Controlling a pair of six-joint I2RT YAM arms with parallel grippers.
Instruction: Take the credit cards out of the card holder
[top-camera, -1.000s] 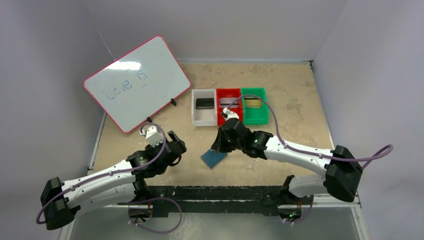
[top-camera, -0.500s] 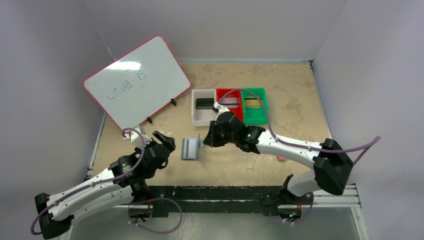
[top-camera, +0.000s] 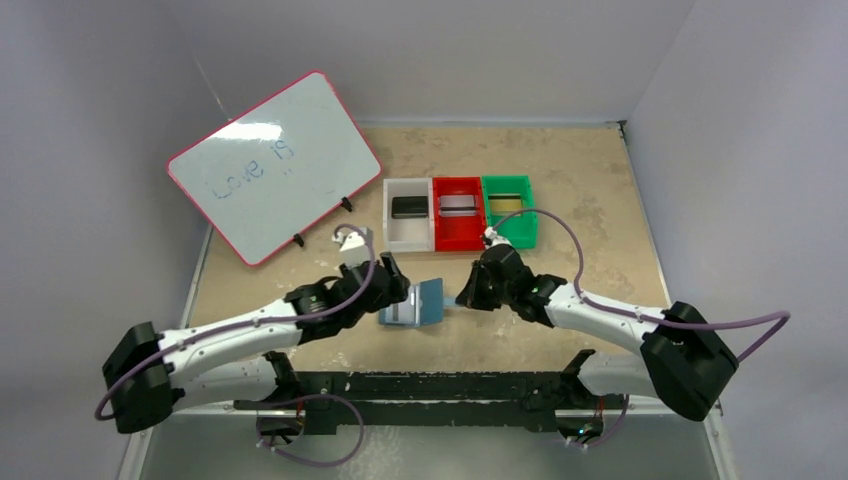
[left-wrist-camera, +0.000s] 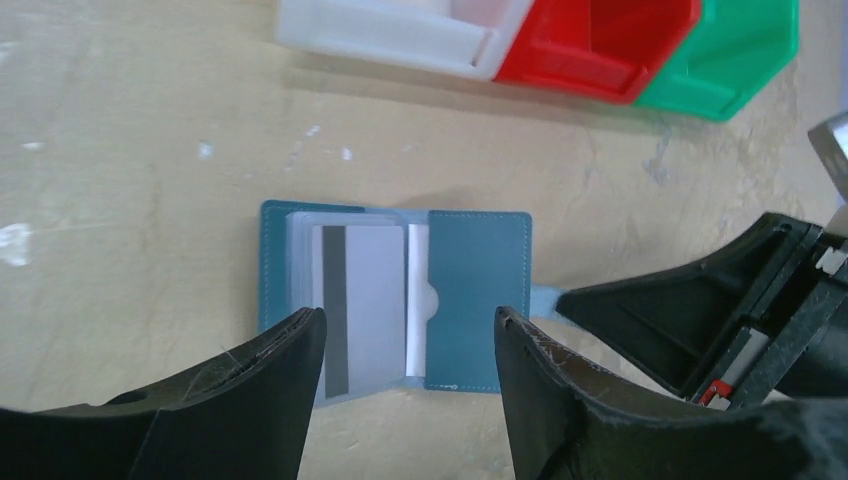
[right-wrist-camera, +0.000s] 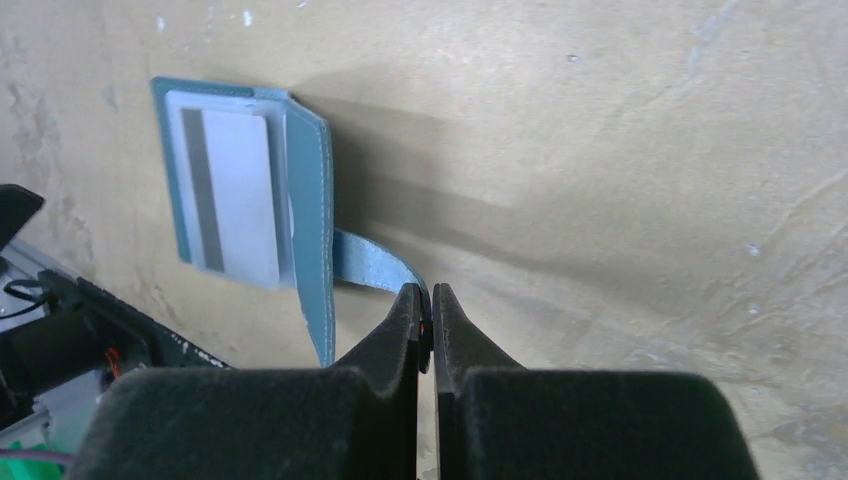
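Observation:
The slate-blue card holder lies open on the table, its right half lifted off the surface. A silvery-grey credit card with a dark stripe sits in its left pocket, and a white edge shows in the right pocket. My right gripper is shut on the holder's closing tab, to the holder's right. Above the holder's near edge hovers my left gripper, open, with nothing between its fingers. In the top view it is at the holder's left side.
Behind the holder stand a white bin with a black card, a red bin with a silvery card and a green bin with a gold card. A pink-framed whiteboard leans at the back left.
The right gripper swung the holder left, where it came open, then drew it back to the right by the tab. My left arm reached right to the holder, its jaws narrowing.

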